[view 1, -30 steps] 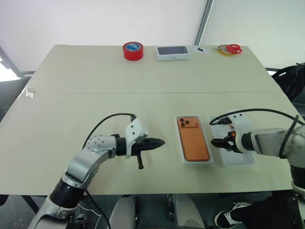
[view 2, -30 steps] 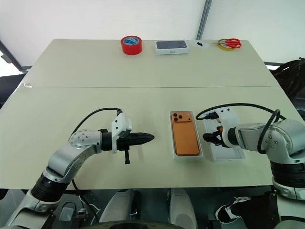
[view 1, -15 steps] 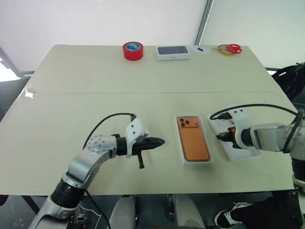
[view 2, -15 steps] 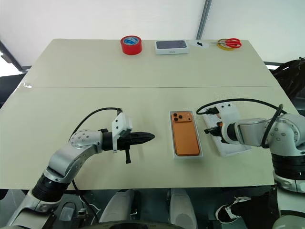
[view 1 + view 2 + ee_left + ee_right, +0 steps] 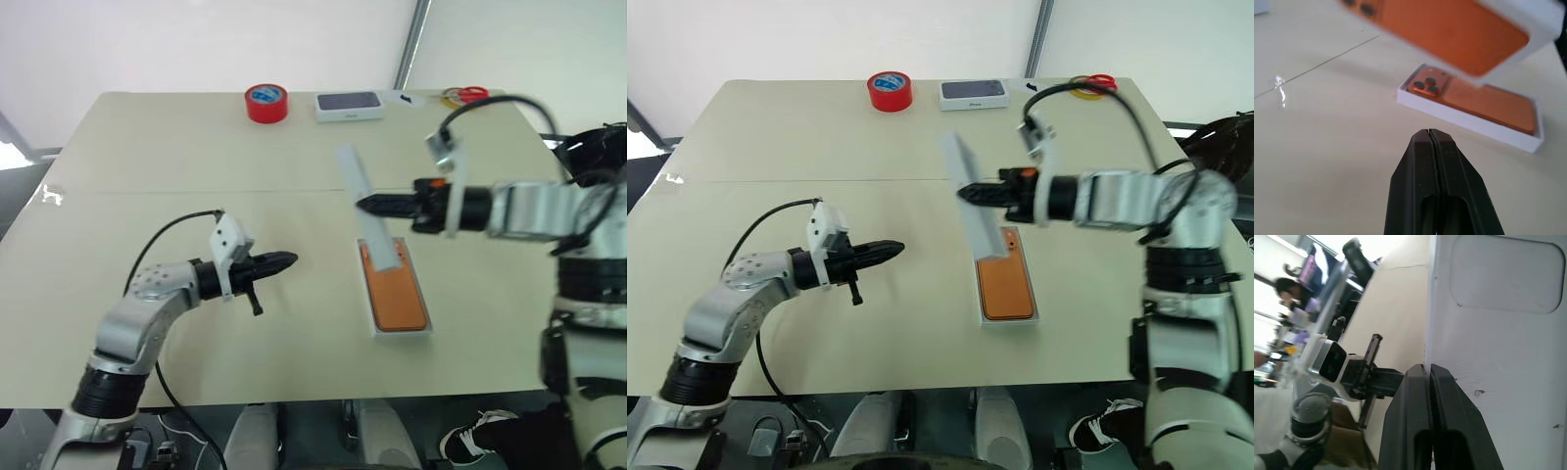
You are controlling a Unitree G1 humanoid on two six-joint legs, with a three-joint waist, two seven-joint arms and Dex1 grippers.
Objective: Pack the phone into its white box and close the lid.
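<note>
The right gripper [image 5: 965, 193], now pinching the lid [image 5: 972, 201], has lifted it over the boxed phone [image 5: 1007, 289]; left gripper [image 5: 890, 249] pressed together.

The lid [image 5: 368, 209] smears with motion blur, and its lower end hides the far end of the phone [image 5: 396, 301] — camera cluster included. In the left wrist view the lid's picture side runs off past the frame's edge.
</note>
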